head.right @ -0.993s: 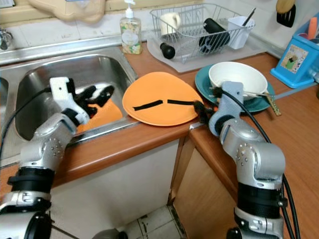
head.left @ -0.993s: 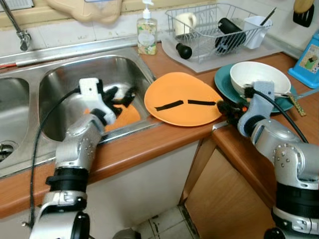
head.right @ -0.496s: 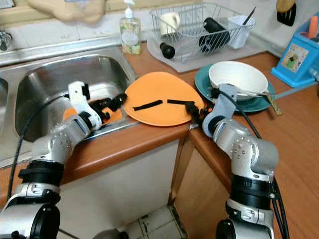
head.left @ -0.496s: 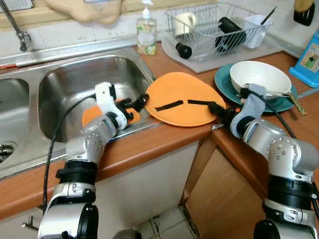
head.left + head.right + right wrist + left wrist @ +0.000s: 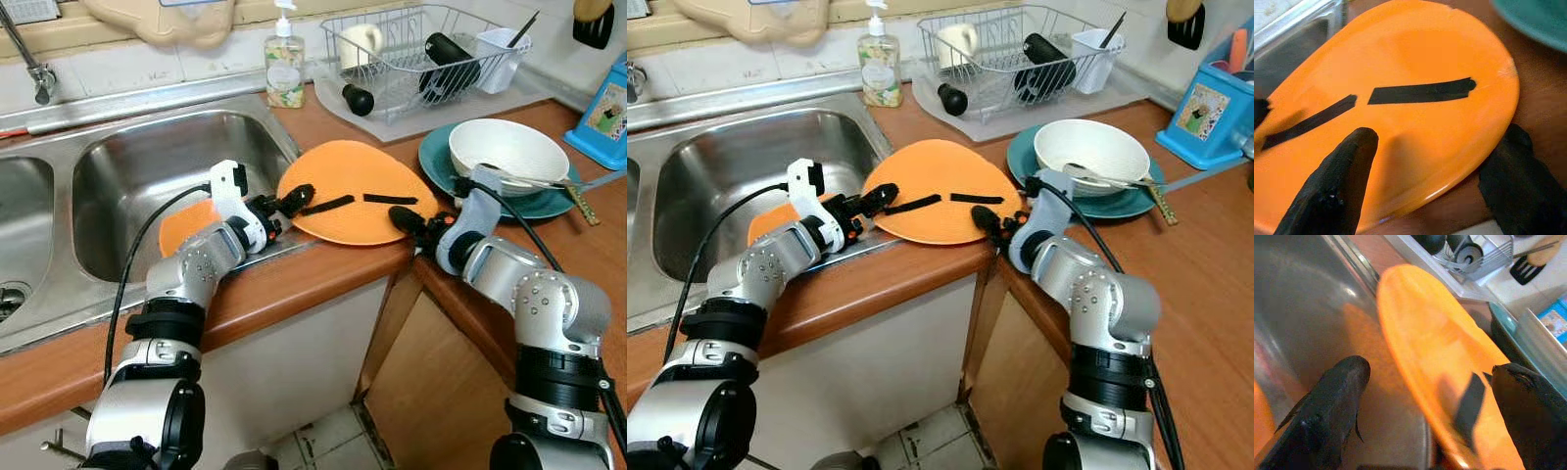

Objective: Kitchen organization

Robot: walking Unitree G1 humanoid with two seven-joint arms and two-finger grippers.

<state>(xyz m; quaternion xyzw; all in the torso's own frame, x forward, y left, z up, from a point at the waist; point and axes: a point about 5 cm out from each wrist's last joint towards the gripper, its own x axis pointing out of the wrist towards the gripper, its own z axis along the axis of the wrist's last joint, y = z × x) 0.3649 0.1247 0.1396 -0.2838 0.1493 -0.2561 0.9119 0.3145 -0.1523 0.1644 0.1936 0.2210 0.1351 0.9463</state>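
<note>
I note both arms have closed in: left gripper (image 5: pixel 291 199) and right gripper (image 5: pixel 404 219) now straddle opposite rims of the orange plate (image 5: pixel 355 204), fingers parted, nothing clamped.

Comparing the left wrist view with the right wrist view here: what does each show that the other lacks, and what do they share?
The left wrist view alone takes in the dish rack with dark items in it, and a blue box at the far edge. The right wrist view alone shows both black tape strips on the plate's face. Both show the orange plate, with a black finger on either side of its rim, and a teal plate beyond it.
</note>
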